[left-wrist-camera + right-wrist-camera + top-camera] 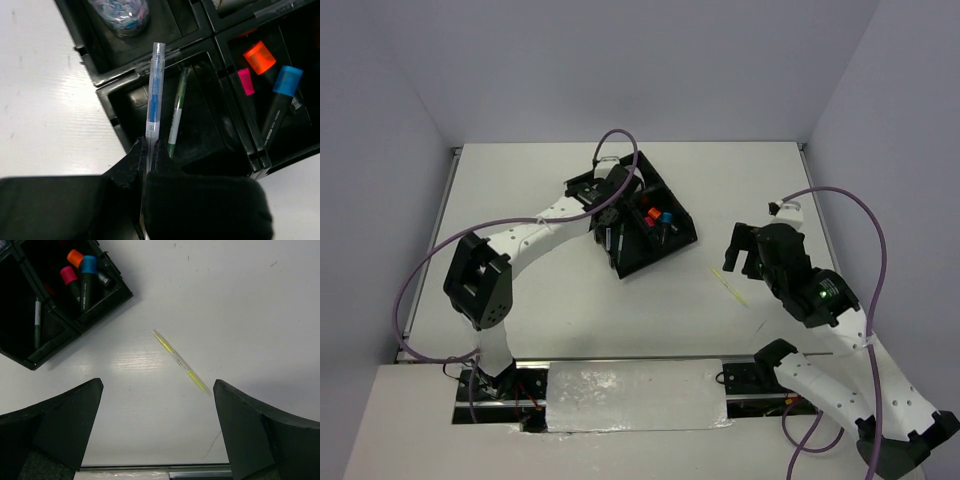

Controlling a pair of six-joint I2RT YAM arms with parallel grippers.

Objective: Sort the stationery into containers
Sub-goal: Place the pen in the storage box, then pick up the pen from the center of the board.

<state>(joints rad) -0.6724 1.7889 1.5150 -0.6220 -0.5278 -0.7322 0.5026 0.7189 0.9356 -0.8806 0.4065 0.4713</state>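
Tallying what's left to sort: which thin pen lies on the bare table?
The yellow pen, loose on the white table right of the tray. The green pen lies in a compartment; the blue pen is pinched in the left hand.

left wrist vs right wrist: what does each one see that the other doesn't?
Left wrist only: the left gripper shut on a clear blue pen, which points at the tray, and a clear tub of small colourful clips in a far compartment.
Right wrist only: a yellow pen lying loose on the table, with the right gripper open above it.
Both: the black tray, a green pen in one compartment, and the markers with orange, pink and blue caps in the next one.
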